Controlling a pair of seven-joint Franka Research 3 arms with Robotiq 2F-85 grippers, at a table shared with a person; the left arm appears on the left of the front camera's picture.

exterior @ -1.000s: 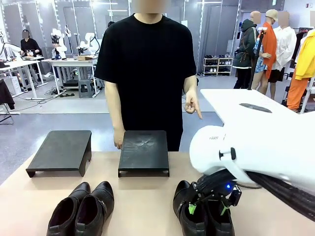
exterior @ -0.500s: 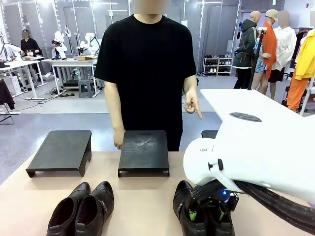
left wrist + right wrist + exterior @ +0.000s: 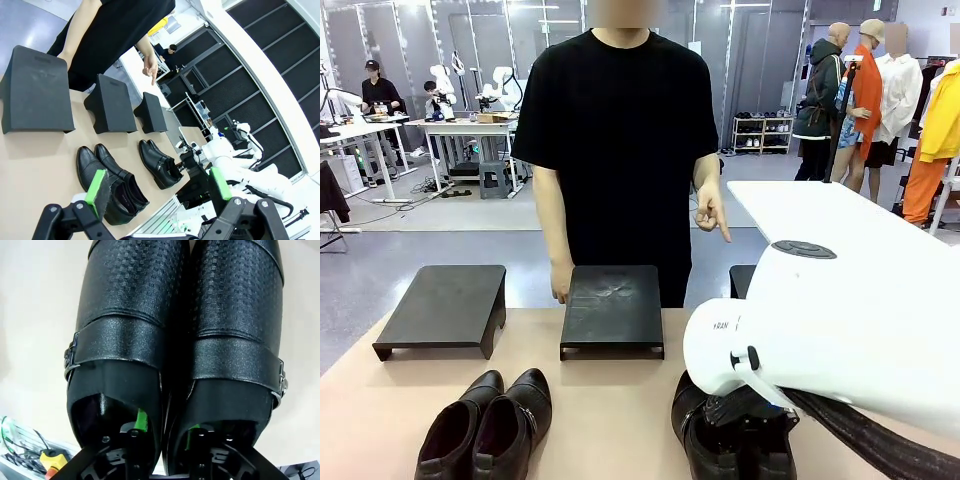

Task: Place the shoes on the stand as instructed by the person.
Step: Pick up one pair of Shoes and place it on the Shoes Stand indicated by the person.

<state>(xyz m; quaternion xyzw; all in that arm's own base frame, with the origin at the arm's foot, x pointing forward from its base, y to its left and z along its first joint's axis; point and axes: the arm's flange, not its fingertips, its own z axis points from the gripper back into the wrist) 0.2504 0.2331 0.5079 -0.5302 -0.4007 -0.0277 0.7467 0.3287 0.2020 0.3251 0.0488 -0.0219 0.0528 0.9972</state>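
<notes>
Shoes (image 3: 130, 305), textured black buckled leather, each held one finger of right claw (image 3: 166, 427), clamped on inner walls; left claw (image 3: 157, 184) gaped empty.

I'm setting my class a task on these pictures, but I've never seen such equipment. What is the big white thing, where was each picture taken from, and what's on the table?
The big white shape is a robot arm, one of two at the table. The front picture looks across it at a person pointing with one hand. The other two come from cameras on the arms' wrists, looking along each gripper's fingers. On the table are three black stands and two pairs of black shoes: the left pair and the right pair. The left gripper is open and holds nothing. The right gripper has a finger inside each shoe of the right pair, shut on their inner walls.
</notes>
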